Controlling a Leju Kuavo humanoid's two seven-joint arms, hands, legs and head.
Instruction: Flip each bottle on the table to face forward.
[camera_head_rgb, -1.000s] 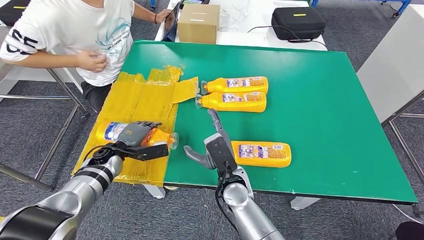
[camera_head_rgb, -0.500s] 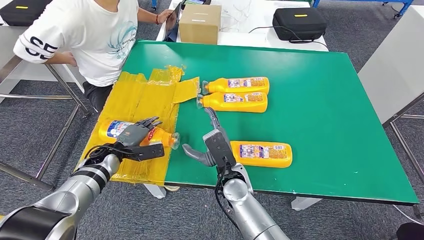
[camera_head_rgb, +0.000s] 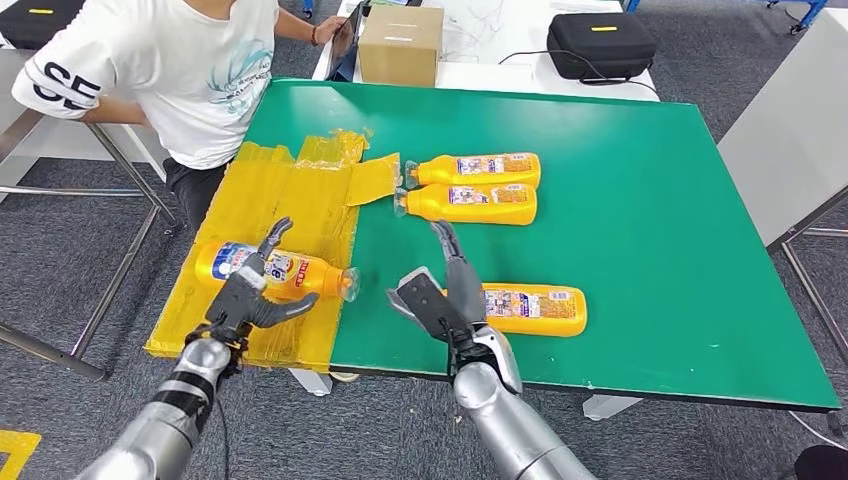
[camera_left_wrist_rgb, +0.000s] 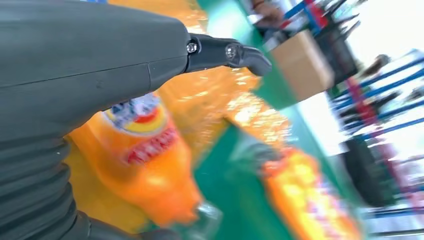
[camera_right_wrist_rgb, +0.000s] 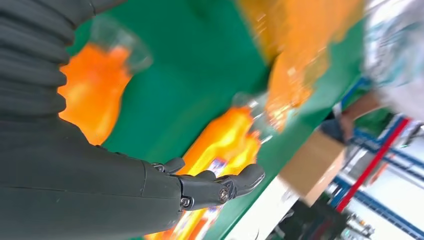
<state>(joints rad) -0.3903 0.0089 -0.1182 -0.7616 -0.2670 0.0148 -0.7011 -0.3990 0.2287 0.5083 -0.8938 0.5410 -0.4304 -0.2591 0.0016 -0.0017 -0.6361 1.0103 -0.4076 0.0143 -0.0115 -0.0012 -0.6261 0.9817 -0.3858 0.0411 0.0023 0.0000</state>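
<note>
An orange bottle (camera_head_rgb: 293, 273) lies on its side on the yellow sheet (camera_head_rgb: 290, 190), blue and red label up, cap towards the green table (camera_head_rgb: 650, 200). My left hand (camera_head_rgb: 248, 292) is open at its near side, fingers spread, holding nothing. The left wrist view shows that bottle (camera_left_wrist_rgb: 145, 165) blurred beyond the left hand (camera_left_wrist_rgb: 100, 60). My right hand (camera_head_rgb: 445, 295) is open, fingers raised, just left of a third bottle (camera_head_rgb: 535, 309) lying near the front edge. Two more bottles (camera_head_rgb: 480, 168) (camera_head_rgb: 475, 203) lie side by side further back. The right wrist view shows the right hand (camera_right_wrist_rgb: 125, 190) over a bottle (camera_right_wrist_rgb: 220, 145).
A person in a white shirt (camera_head_rgb: 180, 70) sits at the table's far left corner. A cardboard box (camera_head_rgb: 400, 45) and a black case (camera_head_rgb: 600, 45) stand on the white table behind. The green top's right half is bare.
My left hand has risen from the bottle on the yellow sheet and turned. My right hand has turned and lowered its fingers a little, shifting slightly right.
</note>
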